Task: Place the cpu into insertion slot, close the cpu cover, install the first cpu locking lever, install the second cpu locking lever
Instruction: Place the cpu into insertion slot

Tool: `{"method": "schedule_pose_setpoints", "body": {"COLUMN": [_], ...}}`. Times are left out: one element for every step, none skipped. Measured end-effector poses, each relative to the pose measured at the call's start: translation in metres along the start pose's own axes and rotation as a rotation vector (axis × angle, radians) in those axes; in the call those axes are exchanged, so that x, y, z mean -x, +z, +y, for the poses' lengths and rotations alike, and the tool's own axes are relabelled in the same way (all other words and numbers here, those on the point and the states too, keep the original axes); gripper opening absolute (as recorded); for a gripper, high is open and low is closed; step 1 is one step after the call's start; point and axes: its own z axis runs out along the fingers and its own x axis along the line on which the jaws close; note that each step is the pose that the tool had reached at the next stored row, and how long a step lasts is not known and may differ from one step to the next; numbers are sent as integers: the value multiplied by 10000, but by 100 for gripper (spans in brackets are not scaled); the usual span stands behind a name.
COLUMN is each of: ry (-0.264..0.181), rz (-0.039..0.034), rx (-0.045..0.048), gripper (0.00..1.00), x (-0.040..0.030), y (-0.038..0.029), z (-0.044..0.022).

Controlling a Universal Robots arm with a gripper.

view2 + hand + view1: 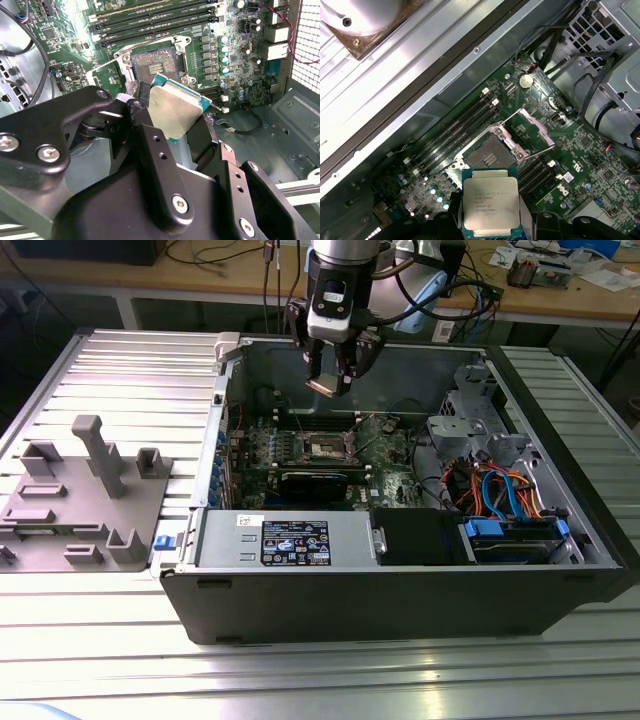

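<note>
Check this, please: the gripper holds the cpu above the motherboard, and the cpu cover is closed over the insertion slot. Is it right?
Not quite: the cpu cover stands open, leaving the insertion slot bare, as the first wrist view shows. The gripper does hold the cpu above the motherboard.

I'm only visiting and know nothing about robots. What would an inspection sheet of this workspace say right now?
Surface: ribbed silver metal table, carrying an open black computer case.
Job's things: small flat square silver-topped cpu held in the air, not yet in the square silver-rimmed insertion slot; thin silver hinged cpu cover raised open.
Clutter: grey plastic fixture tray at the exterior view's left.
Grippers: black end effector shut on the cpu.
Cables: red, blue and orange wire bundle inside the case.
Surroundings: wooden bench behind.
</note>
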Motion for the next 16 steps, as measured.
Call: {"method": "schedule_pose_setpoints", "body": {"ry": [6,11,17,21,27,33,38,43,53,61,72,80,85,92,97,101], "rz": [0,0,0,0,0,0,0,0,0,0,-1,0,-1,0,-1,0], "rx": [0,1,0,1,1,1,1,1,1,1,2,2,1,1,2,2], "gripper": [54,54,54,54,54,54,54,54,54,54,54,54,54,54,54,54], "x": [0,0,0,0,0,0,0,0,0,0,0,0,0,0,0,0], "y": [0,0,0,0,0,0,0,0,0,0,0,0,0,0,0,0], "z": [0,0,0,0,0,0,0,0,0,0,0,0,0,0,0,0]}}
